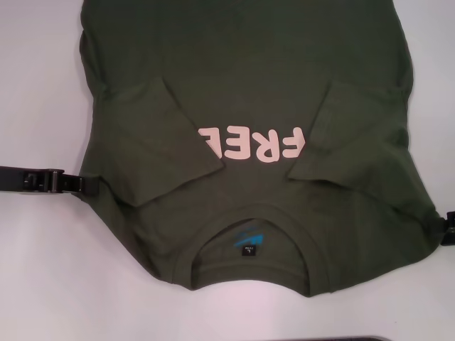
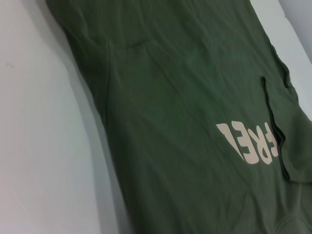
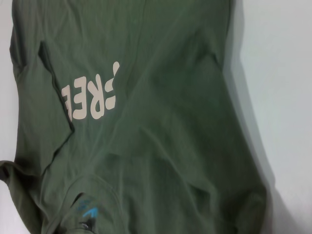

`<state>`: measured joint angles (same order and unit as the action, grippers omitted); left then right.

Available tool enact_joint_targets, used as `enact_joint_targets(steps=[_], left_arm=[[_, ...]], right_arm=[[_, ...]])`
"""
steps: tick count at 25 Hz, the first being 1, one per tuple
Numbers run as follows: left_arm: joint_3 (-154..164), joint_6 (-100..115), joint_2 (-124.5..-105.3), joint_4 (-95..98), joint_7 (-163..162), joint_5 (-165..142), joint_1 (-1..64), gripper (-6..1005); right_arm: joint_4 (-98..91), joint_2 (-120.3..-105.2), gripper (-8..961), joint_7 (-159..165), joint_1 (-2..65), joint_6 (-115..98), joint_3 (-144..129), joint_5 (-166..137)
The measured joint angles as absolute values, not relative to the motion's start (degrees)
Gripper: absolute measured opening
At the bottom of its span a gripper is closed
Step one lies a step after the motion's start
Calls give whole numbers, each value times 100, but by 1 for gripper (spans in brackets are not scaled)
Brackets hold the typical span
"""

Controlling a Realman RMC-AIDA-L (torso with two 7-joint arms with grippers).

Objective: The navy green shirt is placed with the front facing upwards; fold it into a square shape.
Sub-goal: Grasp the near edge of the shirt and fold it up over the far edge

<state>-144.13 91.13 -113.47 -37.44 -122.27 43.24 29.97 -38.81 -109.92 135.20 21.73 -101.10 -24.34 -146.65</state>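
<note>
The navy green shirt (image 1: pixel 249 92) lies front up on the white table (image 1: pixel 43 270), its ribbed crew neck (image 1: pixel 252 224) on the near side, towards the robot, and its body running away to the far edge of the head view. Inside the collar a blue and black label (image 1: pixel 247 243) shows. Just beyond the collar sits the cream lettering (image 1: pixel 252 144), reading upside down from the robot's side; part of it is covered at both ends.

Both short sleeves are folded inward onto the chest. The left sleeve (image 1: pixel 160 135) lies as a slanted flap to the left of the lettering, its corner overlapping the last letter. The right sleeve (image 1: pixel 348 135) lies likewise to the right of the lettering, touching its first letter.

The left gripper (image 1: pixel 89 186) is at the shirt's left shoulder edge, level with the gap between lettering and collar, its arm stretching in low over the table. It is clenched on cloth. The right gripper (image 1: pixel 446 229) shows only as a dark piece at the shirt's right shoulder edge; its state cannot be told.

Both wrist views show wrinkled green cloth and the lettering (image 2: pixel 251 141) (image 3: pixel 92 97).
</note>
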Motion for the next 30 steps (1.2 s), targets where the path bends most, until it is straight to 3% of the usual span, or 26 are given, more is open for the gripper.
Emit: enact_joint_targets(steps=[16,30], left_arm=[[-14414,9114,-11347,-3744,-12181,4324,3015,36],[-14423,9100,-11347,-3744,-12132,4324,2999,36]], right_arm=[[-3883,-11020,524,13573,2325,-10057,-2470,-14936],[-3822,-11046,83,13624,2373,-10109,-2484,-14986]])
